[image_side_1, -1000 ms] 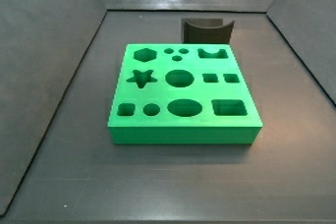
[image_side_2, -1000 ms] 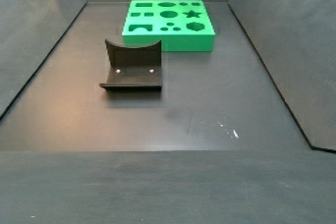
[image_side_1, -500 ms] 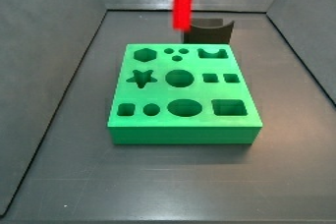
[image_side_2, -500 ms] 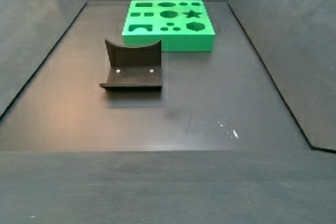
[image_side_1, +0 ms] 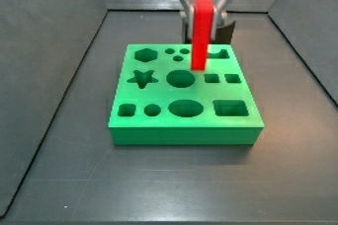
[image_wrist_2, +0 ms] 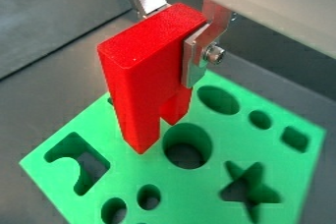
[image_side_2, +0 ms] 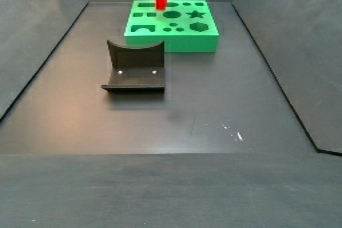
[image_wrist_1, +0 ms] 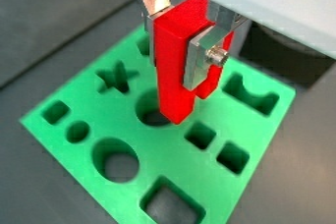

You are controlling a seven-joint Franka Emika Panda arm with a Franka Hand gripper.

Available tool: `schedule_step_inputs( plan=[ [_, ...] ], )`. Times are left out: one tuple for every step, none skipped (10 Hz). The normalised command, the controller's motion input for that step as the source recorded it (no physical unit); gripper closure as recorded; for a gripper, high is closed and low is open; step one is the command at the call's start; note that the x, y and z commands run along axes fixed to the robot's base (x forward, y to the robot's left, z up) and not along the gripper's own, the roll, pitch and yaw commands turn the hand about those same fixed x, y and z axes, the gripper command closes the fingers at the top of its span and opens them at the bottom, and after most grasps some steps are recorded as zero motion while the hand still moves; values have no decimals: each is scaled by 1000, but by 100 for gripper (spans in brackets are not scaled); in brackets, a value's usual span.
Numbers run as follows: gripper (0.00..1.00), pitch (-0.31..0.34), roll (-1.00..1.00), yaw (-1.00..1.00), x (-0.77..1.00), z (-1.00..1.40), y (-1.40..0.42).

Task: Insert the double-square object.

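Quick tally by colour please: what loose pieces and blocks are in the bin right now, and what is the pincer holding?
Red: 1, the double-square object, gripped upright in the pincer above the green block.
Green: 1, the green block with shaped holes, on the floor.
Dark grey: 1, the fixture, standing apart from the block.
Total: 3.

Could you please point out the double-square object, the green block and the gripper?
double-square object (image_side_1: 204, 32), side view, middle of the red bar.
green block (image_side_1: 185, 133), side view, front wall.
gripper (image_wrist_1: 188, 33), wrist view, between the fingertips, over the block.
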Motion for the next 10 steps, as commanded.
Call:
schedule_step_inputs(
  plan=[
    [100,0,-4,-554,540,-191,0],
    [100,76,-66,-386,377,0,0],
    [100,0,0,-49,0,0,0],
    [100,-114,59,-786,94,-209,0],
    [100,-46,101,-1000,0,-251,0],
    [100,-23,73,-1000,0,-154,0],
    [100,-11,41,-906,143,-49,0],
    [100,0,60,-846,211,-71,0],
    [100,0,51,-874,169,-23,0],
    [100,0,106,-997,0,0,0]
  ],
)
